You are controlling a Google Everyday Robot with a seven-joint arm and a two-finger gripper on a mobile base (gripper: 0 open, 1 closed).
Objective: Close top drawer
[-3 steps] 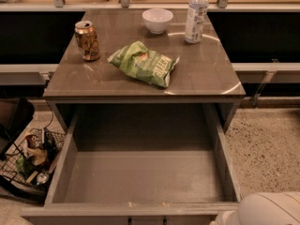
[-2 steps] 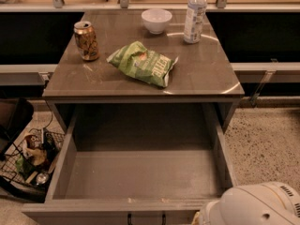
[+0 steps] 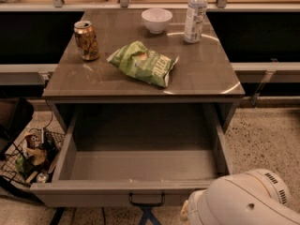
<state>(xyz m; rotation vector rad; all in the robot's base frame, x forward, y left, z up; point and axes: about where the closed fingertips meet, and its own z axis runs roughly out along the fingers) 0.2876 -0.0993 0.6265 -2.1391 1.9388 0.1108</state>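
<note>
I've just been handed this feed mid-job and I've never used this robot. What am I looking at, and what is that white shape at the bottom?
There is one camera, looking down at a small cabinet from its front. The white shape at bottom right is a rounded part of the robot's arm. Its gripper is barely in view, so what it holds cannot be told. The top drawer stands pulled out toward the camera with nothing visible inside, and it has a dark loop handle on its front. On the cabinet top are a can, a green chip bag, a white bowl and a clear bottle. A wire basket sits on the floor at left.
</note>
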